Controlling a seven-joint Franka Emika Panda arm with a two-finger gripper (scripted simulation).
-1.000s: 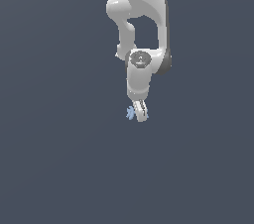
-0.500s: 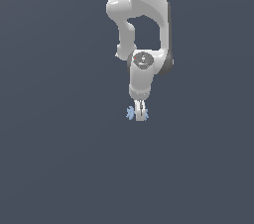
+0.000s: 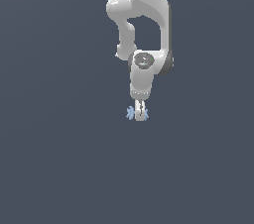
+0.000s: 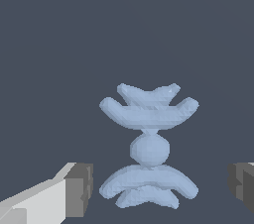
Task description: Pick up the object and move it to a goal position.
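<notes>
We are early in the task, by our reading: the object (image 4: 149, 148) lies on the worktop (image 3: 59, 168) and is not yet gripped, so the grasp, the lift and the carry to the goal position all remain. No marker for a goal shows in either view, so we cannot say where the object must end up.

In the exterior view the arm hangs straight down over the worktop, and the gripper (image 3: 140, 114) is still above the object (image 3: 132, 113). The pale-blue prongs stick out on the exterior view's left of the white jaws, and a sliver of blue shows on the other side too.

The wrist view tells us more. The jaws stand apart, with one grey pad (image 4: 79, 190) on one side of the view and the other pad (image 4: 241, 186) on the other side. The object sits below them, nearer the first pad than the second, and touches neither; a clear gap shows on both sides. Its rounded middle sits between two curved pronged ends, and the pads look level with one of those ends, not the middle.

We judge the next step to be lowering the open jaws around it.
</notes>
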